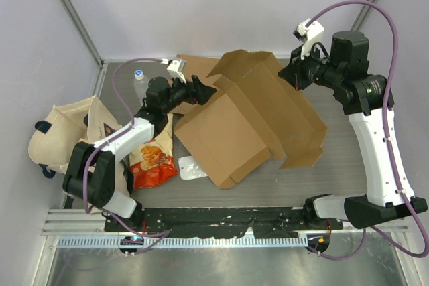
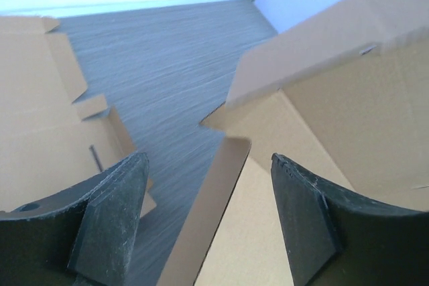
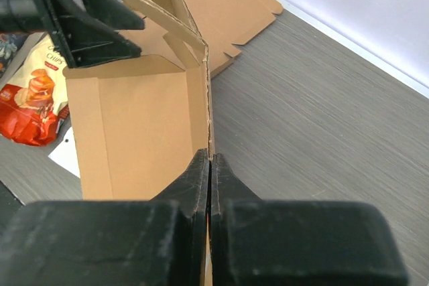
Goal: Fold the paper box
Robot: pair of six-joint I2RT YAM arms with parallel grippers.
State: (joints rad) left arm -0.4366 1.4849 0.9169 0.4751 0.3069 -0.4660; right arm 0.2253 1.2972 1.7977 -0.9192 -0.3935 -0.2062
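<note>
The box (image 1: 228, 132) is lying half-raised mid-table toward the far edge, with the right gripper (image 3: 209, 162) pinching shut on its right side and the left gripper (image 2: 208, 165) standing wide open astride a raised flap (image 2: 214, 212), gripping nothing.

1. "CHIPS": dark capitals on the red-and-cream snack bag (image 3: 33, 95), lying to the upper left of the right gripper (image 3: 210, 165) in its wrist view.
2. Smaller print on the same bag is too blurred to read.
3. Dark emblem on the canvas tote bag (image 1: 107, 127), left of the left gripper (image 1: 204, 90), is too small to read.
</note>
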